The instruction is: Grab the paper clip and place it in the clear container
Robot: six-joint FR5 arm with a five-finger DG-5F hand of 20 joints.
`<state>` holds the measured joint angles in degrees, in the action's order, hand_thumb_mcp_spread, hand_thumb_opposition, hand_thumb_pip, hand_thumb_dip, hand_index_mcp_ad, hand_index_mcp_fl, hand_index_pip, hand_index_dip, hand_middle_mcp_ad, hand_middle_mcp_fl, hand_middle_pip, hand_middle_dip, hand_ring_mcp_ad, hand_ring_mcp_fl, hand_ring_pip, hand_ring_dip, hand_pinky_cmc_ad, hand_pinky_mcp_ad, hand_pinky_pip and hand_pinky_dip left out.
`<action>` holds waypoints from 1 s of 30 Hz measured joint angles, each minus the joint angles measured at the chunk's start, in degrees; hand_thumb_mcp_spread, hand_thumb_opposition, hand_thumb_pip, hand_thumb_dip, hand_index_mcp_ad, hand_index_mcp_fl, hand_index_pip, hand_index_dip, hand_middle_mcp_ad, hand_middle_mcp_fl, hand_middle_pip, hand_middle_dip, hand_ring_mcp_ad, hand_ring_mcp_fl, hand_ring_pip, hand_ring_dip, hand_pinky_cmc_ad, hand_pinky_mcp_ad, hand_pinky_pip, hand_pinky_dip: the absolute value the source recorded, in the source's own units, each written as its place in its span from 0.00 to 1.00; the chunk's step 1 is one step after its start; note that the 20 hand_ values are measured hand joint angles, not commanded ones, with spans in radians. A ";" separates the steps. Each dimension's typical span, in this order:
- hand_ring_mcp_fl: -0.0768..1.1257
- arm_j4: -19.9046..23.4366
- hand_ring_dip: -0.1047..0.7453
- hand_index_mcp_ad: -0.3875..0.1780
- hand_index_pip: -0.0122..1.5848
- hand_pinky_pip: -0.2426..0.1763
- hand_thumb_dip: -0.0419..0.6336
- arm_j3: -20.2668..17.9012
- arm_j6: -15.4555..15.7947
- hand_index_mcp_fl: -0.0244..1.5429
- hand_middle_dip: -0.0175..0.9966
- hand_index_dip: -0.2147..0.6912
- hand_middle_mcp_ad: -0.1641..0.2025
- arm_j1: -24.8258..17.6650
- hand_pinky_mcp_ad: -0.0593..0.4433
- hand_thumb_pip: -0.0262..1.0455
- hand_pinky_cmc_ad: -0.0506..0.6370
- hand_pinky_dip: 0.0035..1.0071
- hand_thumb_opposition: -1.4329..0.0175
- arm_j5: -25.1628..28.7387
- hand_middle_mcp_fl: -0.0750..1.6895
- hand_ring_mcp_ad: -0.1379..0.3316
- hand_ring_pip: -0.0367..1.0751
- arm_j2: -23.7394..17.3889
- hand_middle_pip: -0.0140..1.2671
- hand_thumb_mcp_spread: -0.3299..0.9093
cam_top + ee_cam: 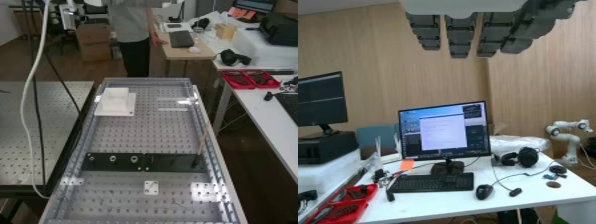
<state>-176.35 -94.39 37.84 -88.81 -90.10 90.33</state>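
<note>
In the wrist view the hand (461, 35) is held level with its dark grey fingers straight and spread a little apart, nothing between them. The high view looks down on the bench (143, 135), a perforated metal surface inside a clear-walled frame. A thin, faint line (179, 204) lies on its near part; whether it is the paper clip I cannot tell. Bright glare patches lie on the near right and far right of the surface, and I cannot make out a clear container there with certainty.
A white block (115, 102) stands at the bench's far left. A black plate (113, 160) with round fittings crosses the middle, with a thin stick (202, 142) leaning at its right end. Nearer is a small white plate (151, 187). Red trays (249, 80) sit on the right-hand table.
</note>
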 joint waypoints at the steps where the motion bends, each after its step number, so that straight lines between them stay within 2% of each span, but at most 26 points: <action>1: 0.07 0.39 0.14 0.64 0.01 0.55 0.07 -0.35 -0.42 0.01 0.04 0.25 0.63 0.09 0.22 0.03 0.15 0.01 0.98 0.03 0.05 0.43 0.05 0.12 0.02 0.27; 2: 0.07 0.82 0.14 0.64 0.01 0.55 0.07 -0.77 -0.78 0.01 0.04 0.25 0.63 0.18 0.22 0.03 0.14 0.02 0.97 0.05 0.05 0.43 0.05 0.23 0.02 0.26; 3: 0.07 1.46 0.14 0.64 0.01 0.55 0.06 -1.34 -1.21 0.01 0.04 0.25 0.62 0.30 0.22 0.08 0.14 0.03 0.93 0.09 0.05 0.43 0.05 0.37 0.02 0.29; 5: 0.07 2.71 0.15 0.64 0.01 0.55 0.10 -2.41 -2.09 0.01 0.05 0.25 0.62 0.54 0.25 0.26 0.17 0.11 0.81 0.17 0.05 0.44 0.04 0.67 0.04 0.40; 6: 0.07 2.94 0.15 0.64 0.02 0.55 0.12 -2.61 -2.21 0.01 0.06 0.27 0.62 0.58 0.31 0.30 0.19 0.17 0.74 0.20 0.05 0.43 0.06 0.73 0.06 0.43; 8: 0.06 4.30 0.16 0.64 0.03 0.54 0.14 -3.70 -2.53 0.01 0.10 0.29 0.62 0.72 0.41 0.29 0.29 0.26 0.66 0.49 0.04 0.46 0.09 1.05 0.07 0.46; 9: 0.07 5.05 0.17 0.64 0.03 0.54 0.14 -4.28 -2.53 0.01 0.10 0.29 0.62 0.74 0.47 0.29 0.31 0.29 0.63 0.78 0.05 0.47 0.09 1.24 0.08 0.47; 10: 0.07 5.34 0.17 0.64 0.04 0.52 0.14 -4.49 -2.52 0.01 0.10 0.29 0.62 0.75 0.51 0.31 0.37 0.30 0.60 0.91 0.04 0.47 0.08 1.33 0.08 0.48; 12: 0.06 5.99 0.17 0.64 0.04 0.52 0.14 -5.02 -2.71 0.01 0.11 0.29 0.63 0.80 0.59 0.33 0.43 0.33 0.56 1.28 0.05 0.54 0.10 1.79 0.09 0.48; 13: 0.06 6.07 0.17 0.64 0.04 0.52 0.14 -5.12 -2.95 0.01 0.12 0.29 0.62 0.83 0.60 0.33 0.44 0.35 0.55 1.36 0.05 0.52 0.11 2.00 0.09 0.48; 14: 0.06 6.18 0.19 0.64 0.04 0.48 0.14 -5.26 -3.31 0.01 0.13 0.30 0.63 0.89 0.65 0.33 0.48 0.38 0.55 1.51 0.05 0.56 0.11 2.28 0.09 0.48; 17: 0.06 6.41 0.21 0.64 0.04 0.40 0.14 -5.51 -3.52 0.02 0.16 0.31 0.62 0.97 0.67 0.33 0.54 0.41 0.53 1.95 0.04 0.59 0.11 2.57 0.09 0.48; 19: 0.06 6.51 0.21 0.64 0.05 0.40 0.14 -5.63 -3.87 0.02 0.17 0.31 0.62 1.06 0.69 0.34 0.55 0.42 0.52 2.11 0.05 0.58 0.11 2.86 0.10 0.48; 21: 0.06 6.70 0.21 0.64 0.05 0.40 0.14 -5.88 -4.44 0.02 0.17 0.31 0.63 1.28 0.70 0.39 0.55 0.44 0.52 2.39 0.05 0.62 0.11 3.39 0.11 0.48; 30: 0.06 8.49 0.21 0.64 0.05 0.40 0.14 -7.42 -5.17 0.02 0.17 0.31 0.63 2.13 0.71 0.39 0.60 0.44 0.50 3.60 0.05 0.64 0.12 4.59 0.11 0.48</action>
<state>-167.86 -101.81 32.67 -86.68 -86.50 94.92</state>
